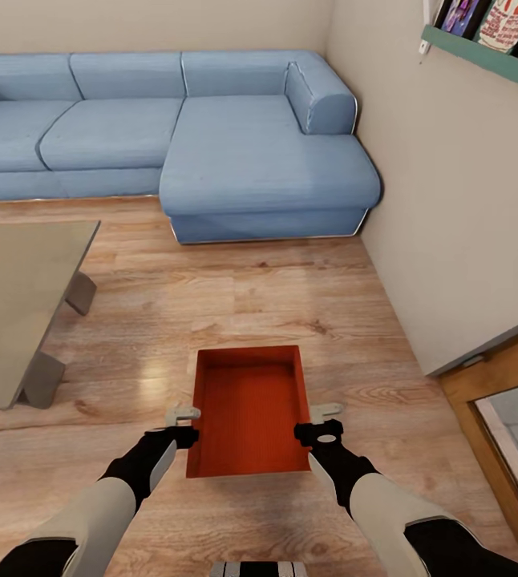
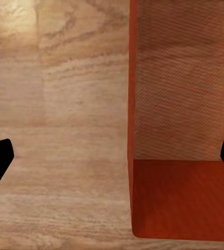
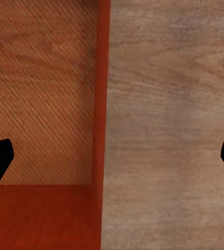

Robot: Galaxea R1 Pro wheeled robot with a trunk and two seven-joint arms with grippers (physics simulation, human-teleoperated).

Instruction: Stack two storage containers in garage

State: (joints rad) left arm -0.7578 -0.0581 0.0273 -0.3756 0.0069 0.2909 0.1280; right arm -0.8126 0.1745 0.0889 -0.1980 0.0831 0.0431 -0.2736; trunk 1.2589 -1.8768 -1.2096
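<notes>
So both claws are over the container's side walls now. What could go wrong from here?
Both claws look open, each straddling a thin side wall of the storage container, so neither has a hold.
1. Left claw and right claw sit at the near end; lifting there could tip the far end down.
2. Uneven closing could skew the container.

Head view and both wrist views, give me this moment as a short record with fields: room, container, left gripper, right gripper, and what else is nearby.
room: wood-plank floor, beige wall
container: one red-orange storage container, open top, nothing inside, between both arms
left gripper: open, straddling the container's left wall
right gripper: open, straddling the container's right wall
nearby: blue corner sofa, low grey table, wall shelf with books, wood-framed doorway
</notes>
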